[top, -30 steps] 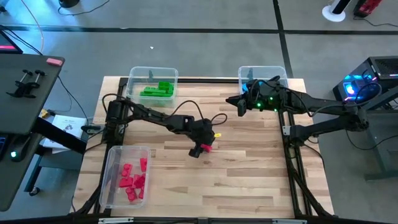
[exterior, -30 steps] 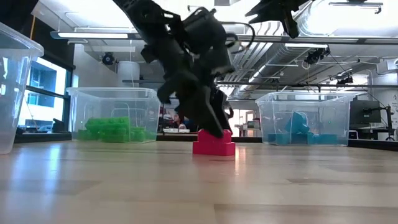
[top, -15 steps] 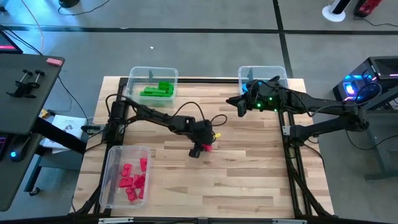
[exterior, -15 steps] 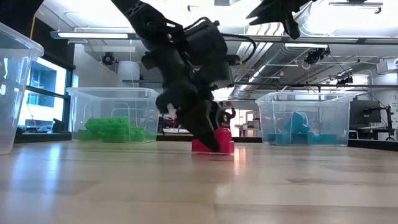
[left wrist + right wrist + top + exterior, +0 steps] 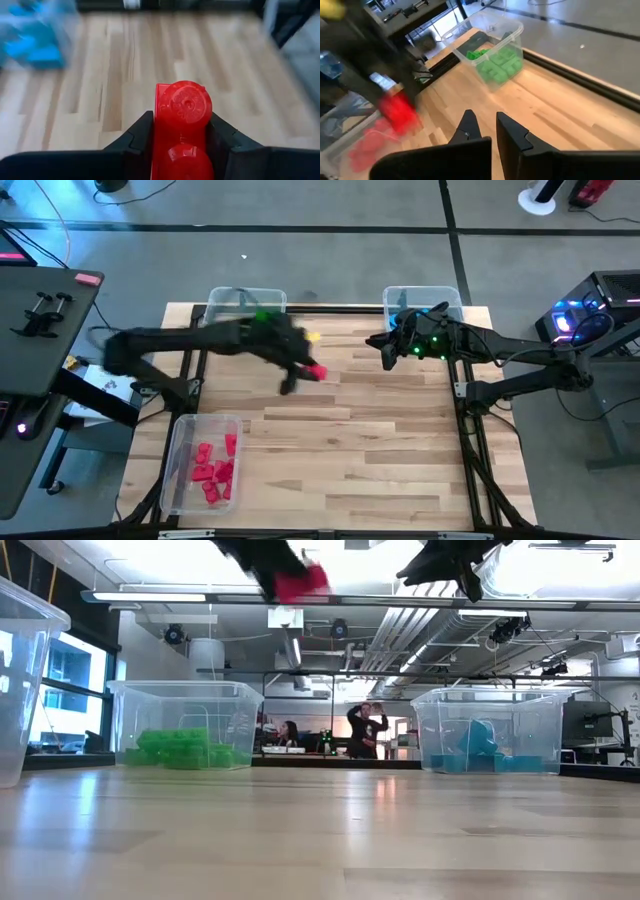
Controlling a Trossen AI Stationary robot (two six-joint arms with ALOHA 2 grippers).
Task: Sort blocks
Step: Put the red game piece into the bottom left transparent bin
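A red block (image 5: 182,115) with round studs sits between the fingers of my left gripper (image 5: 181,125), high over the table's middle (image 5: 314,370). In the low view it shows near the top (image 5: 300,582). My right gripper (image 5: 378,348) hangs shut and empty in front of the bin of blue blocks (image 5: 422,302). Green blocks (image 5: 262,318) lie in the far left bin, and red blocks (image 5: 213,465) in the near left bin. My left gripper pinches the red block's two opposite sides (image 5: 159,125) between its two fingers, with the studded face turned toward the wrist camera. The fingers slant downward. The block is lifted clear of the table.
Three clear bins stand on the wooden table: green (image 5: 185,725) at the far left, blue (image 5: 490,730) at the far right, red (image 5: 180,470) at the near left. The middle and near right of the tabletop (image 5: 380,450) are bare wood. People (image 5: 365,730) show in the room behind.
My left gripper has taken hold of the red block that stood on the table's middle and has risen fast with it, swinging to the left. The block is now lifted clear of the table.
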